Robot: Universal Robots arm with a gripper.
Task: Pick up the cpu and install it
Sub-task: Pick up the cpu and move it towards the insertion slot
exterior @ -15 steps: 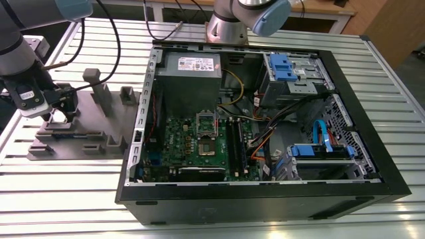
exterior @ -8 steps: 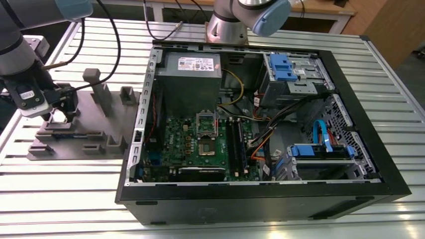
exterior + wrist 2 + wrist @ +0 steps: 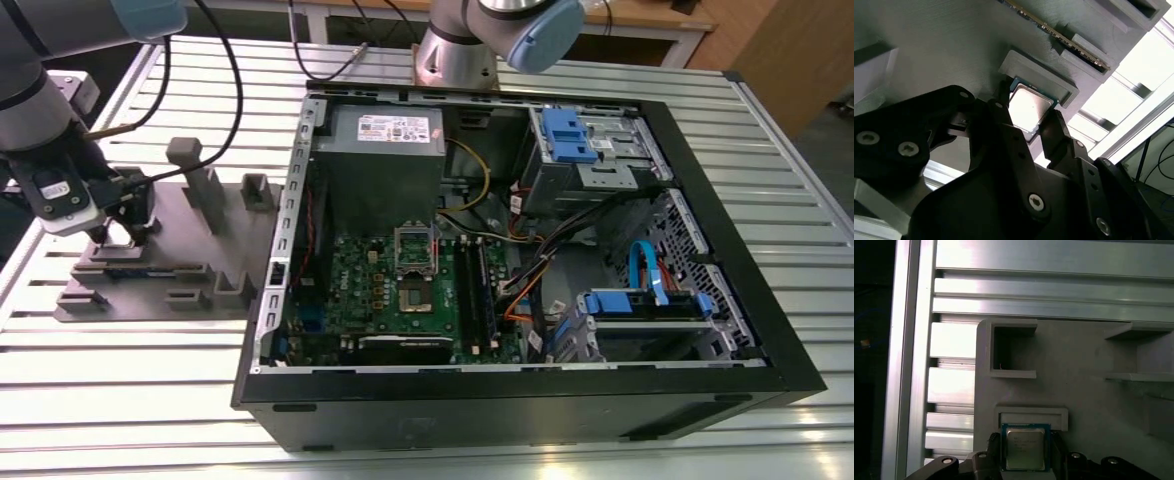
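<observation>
The worktop (image 3: 134, 380) lies under the jaws, and on it is the grey fixture (image 3: 147, 290), directly below them. The jaws are still closing on the cpu (image 3: 1025, 448), which sits between them against the fixture's small ledge (image 3: 1030, 415). I judge this is the pick-up step; any lift should go straight and gently.
</observation>
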